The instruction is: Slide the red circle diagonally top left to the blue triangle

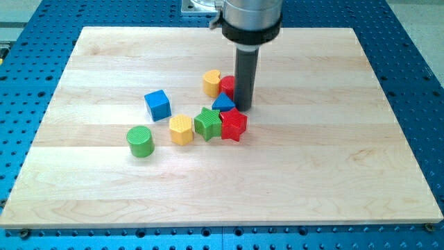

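The red circle (227, 86) stands just above the blue triangle (223, 103), partly hidden behind my rod. My tip (243, 107) rests on the board at the right side of the red circle and the blue triangle, close to both. Whether it touches them I cannot tell.
A yellow heart (211, 82) sits left of the red circle. Below the triangle lie a red star (234, 125), a green star (207, 123) and a yellow hexagon (181, 129). A blue cube (157, 104) and a green cylinder (140, 142) stand further left on the wooden board (333, 153).
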